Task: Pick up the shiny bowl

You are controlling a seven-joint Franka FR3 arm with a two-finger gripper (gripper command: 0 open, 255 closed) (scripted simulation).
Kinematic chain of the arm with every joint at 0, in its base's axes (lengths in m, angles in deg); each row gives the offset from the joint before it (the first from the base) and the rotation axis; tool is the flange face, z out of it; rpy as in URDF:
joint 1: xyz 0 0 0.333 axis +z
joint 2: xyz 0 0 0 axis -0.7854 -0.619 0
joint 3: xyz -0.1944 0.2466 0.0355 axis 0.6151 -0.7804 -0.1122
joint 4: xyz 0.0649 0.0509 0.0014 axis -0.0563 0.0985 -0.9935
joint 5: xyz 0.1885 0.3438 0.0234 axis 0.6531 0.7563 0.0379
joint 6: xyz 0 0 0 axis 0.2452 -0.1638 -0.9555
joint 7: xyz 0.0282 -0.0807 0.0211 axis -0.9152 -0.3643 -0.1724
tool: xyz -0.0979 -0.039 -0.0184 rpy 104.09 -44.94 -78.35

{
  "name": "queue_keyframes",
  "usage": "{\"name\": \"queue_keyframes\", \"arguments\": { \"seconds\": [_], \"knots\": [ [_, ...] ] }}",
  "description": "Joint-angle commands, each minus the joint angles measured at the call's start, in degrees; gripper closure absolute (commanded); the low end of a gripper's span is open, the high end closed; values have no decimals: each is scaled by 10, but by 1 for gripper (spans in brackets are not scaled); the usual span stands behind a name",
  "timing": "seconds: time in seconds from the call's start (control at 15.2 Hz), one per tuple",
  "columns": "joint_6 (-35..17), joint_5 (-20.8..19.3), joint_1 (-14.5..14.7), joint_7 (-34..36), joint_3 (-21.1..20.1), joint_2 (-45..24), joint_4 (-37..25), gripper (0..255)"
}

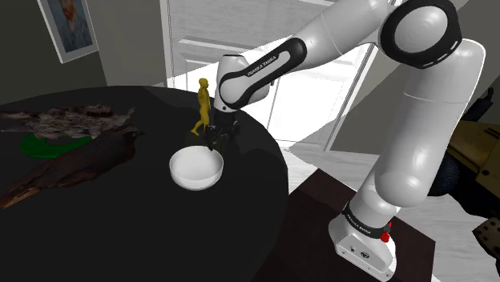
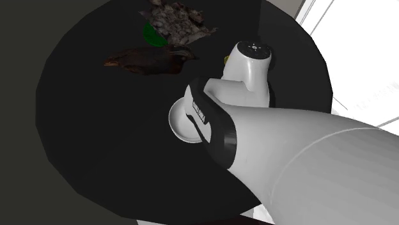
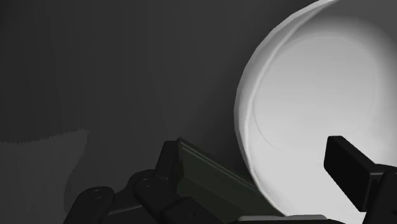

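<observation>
- One white bowl [image 1: 195,168], smooth and empty inside, sits upright on the round black table [image 1: 144,240].
- In the second exterior view the bowl [image 2: 181,125] lies close to the middle of the tabletop [image 2: 83,121], and the arm covers part of it.
- The black gripper [image 1: 216,141] is down at the bowl's rim, at about 1 o'clock of the bowl in the shoulder view.
- In the wrist view the gripper [image 3: 254,146] stands wide, straddling the bowl [image 3: 318,102] wall.
- One finger [image 3: 210,175] is outside the bowl over the table and the other [image 3: 348,167] is over the bowl's inside.
- The rim is not clasped. Whether the outer finger touches the wall I cannot tell.
- A yellow figurine [image 1: 203,104] stands upright at 12 o'clock of the bowl in the shoulder view, just beside the gripper.
- In the second exterior view a sliver of the figurine [image 2: 226,59] shows at about 1 o'clock of the bowl.
- A dark brown bird figure [image 1: 76,164] lies at 9 o'clock of the bowl in the shoulder view. In the second exterior view the bird figure [image 2: 150,59] is at 11 o'clock.
- Beyond the bird, at 10 o'clock in the shoulder view, lies a green thing [image 1: 44,146], with a mottled grey-brown heap [image 1: 68,120] against it.
- The white arm [image 1: 417,120] rises from the stand [image 1: 320,200], which is at 4 o'clock of the bowl in the shoulder view.
- A framed portrait [image 1: 74,28] hangs on the wall beyond the table, and a white glazed door [image 1: 240,32] stands behind the figurine.
</observation>
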State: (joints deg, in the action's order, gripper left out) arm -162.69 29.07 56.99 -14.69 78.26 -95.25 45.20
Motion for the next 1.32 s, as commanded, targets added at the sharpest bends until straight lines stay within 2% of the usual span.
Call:
{"name": "queue_keyframes", "arguments": {
  "seconds": [0.0, 0.53, 0.59, 1.25],
  "knots": [
    [-13, -4, 5, 6, -1, -27, -14, 0],
    [-57, -8, 7, 5, 1, -65, -7, 0],
    [-56, -9, 7, 5, 1, -65, -9, 255],
    [-50, -8, 7, 5, 1, -59, -8, 255]
  ]
}}
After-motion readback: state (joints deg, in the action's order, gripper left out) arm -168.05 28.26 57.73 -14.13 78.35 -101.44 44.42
